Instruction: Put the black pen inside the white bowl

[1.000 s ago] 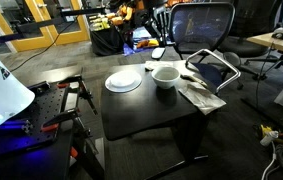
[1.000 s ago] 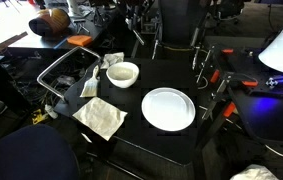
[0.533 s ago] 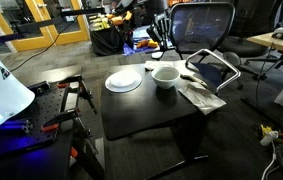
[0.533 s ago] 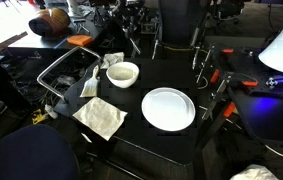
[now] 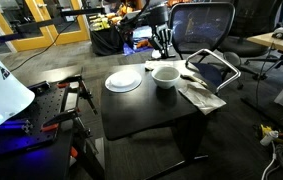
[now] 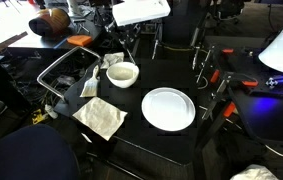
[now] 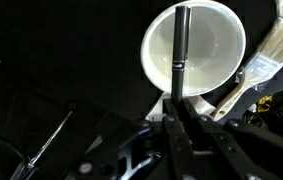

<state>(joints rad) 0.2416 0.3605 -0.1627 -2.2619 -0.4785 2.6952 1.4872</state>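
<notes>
**Black pen gripped above the white bowl**

In the wrist view the Robotiq gripper (image 7: pixel 177 104) comes in from the bottom edge. Its dark fingers (image 7: pixel 169 128) are clamped on the lower end of the thin, straight black pen (image 7: pixel 179 45). The pen runs straight up the picture from the fingers and crosses the small round white bowl with deep sides (image 7: pixel 217 45). Seen from this camera, most of the pen's length lies over the bowl's opening, with its far tip near the upper rim. The pen is in the gripper's hold and above the bowl. The inside of the bowl shows only smooth white.

In an exterior view the gripper (image 5: pixel 163 44) hangs above the bowl (image 5: pixel 165 75), well clear of the rim. The pen itself is too thin to make out there. The bowl stands near the far edge of a square black table (image 5: pixel 146 112). A flat round white plate (image 5: pixel 123 81) lies apart from the bowl on the same surface. A crumpled pale cloth or paper napkin (image 5: pixel 202 97) lies at the table's edge on the bowl's other side.

In an exterior view from the opposite direction a white arm link (image 6: pixel 141 11) reaches in at the top, over the bowl (image 6: pixel 122 73) — the gripper below it blends into the dark background. A black mesh office chair (image 5: pixel 203 24) stands behind the table.
</notes>
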